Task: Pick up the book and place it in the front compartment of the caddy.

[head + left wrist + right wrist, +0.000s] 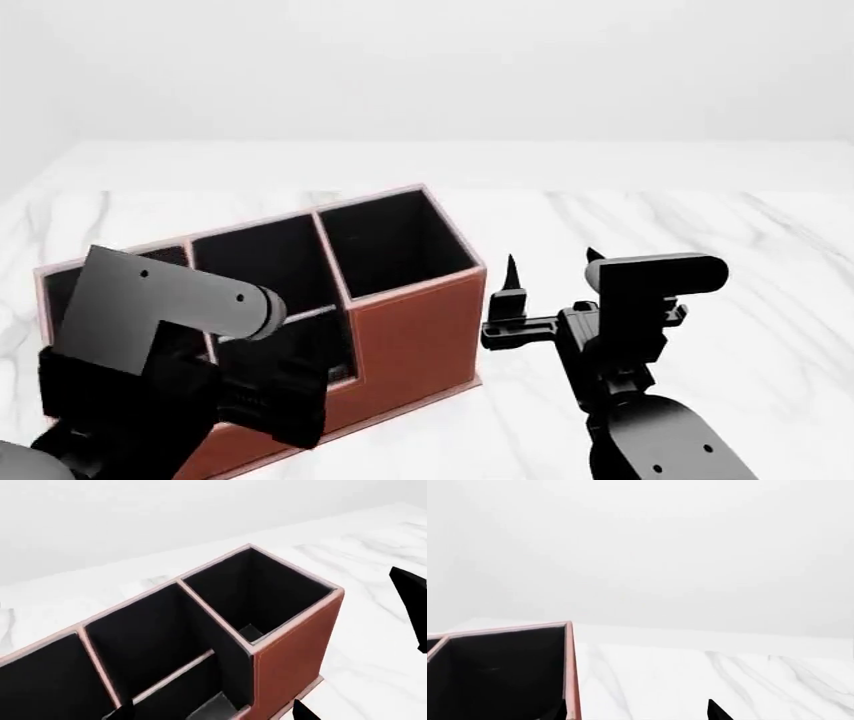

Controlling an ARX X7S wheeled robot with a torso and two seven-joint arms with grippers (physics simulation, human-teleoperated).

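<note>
Beside the caddy (400, 320), the right end effector (550, 275) is held wide and empty; the left is also open and empty, above the caddy. No book is seen, so a blind reach risks the caddy being knocked.

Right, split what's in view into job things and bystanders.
Job: caddy; left gripper, open above it; right gripper, open beside it. The book cannot be made out in any view.
Bystanders: only the marble tabletop that the caddy stands on.

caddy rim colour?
Pale pink on the caddy rim, clearest in the left wrist view.
</note>
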